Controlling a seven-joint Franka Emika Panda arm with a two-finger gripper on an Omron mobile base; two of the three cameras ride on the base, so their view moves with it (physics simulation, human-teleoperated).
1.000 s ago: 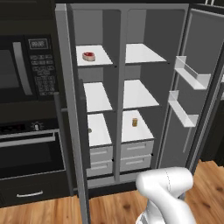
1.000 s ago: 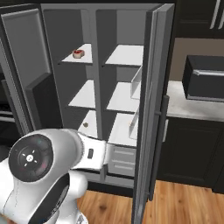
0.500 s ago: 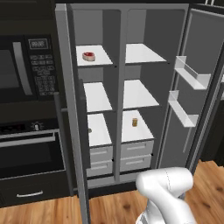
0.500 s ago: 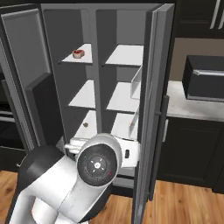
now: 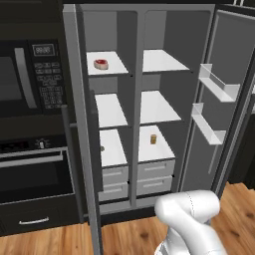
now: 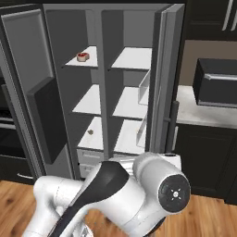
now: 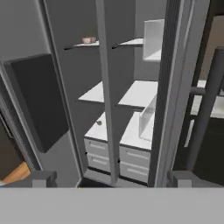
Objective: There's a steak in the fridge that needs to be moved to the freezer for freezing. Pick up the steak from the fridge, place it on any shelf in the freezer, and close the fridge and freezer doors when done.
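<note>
steak [image 5: 101, 63]: 1, red slab with pale rim, lying flat on the top shelf [image 5: 113, 65] of the freezer [image 5: 107, 109], toward the shelf's left front; also seen in the right base view [image 6: 83, 57] and as a small pale blob in the hand view [image 7: 89, 40]
freezer: narrow left compartment, 3 white shelves, 2 drawers [image 5: 115, 183] below
fridge [image 5: 159, 109]: wider right compartment, 3 white shelves, 2 drawers below
doors: 2, both wide open; freezer door [image 6: 34, 92] swung left with 1 black dispenser panel [image 6: 45, 118] on it; fridge door [image 5: 219, 99] swung right with 2 clear bins [image 5: 217, 82]
amber box [image 5: 153, 139]: 1, upright on the lowest fridge shelf, near its middle
small dark item [image 6: 90, 132]: 1, on the lowest freezer shelf, too small to identify
gripper [image 7: 109, 178]: 2 grey fingertips at the bottom of the hand view, set wide apart, nothing between them; pointed at the lower part of the unit, well apart from the steak
arm [image 6: 134, 194]: white body low in front of the unit, below the drawers in the left base view, partly hiding them in the right base view
microwave [image 5: 27, 79]: 1, black with keypad, left of the unit
oven [image 5: 35, 172]: 1, black, under the microwave
counter [image 6: 203, 111]: right of the unit, 1 black box-like appliance [image 6: 215, 83] on it
floor [image 5: 124, 239]: wood
</note>
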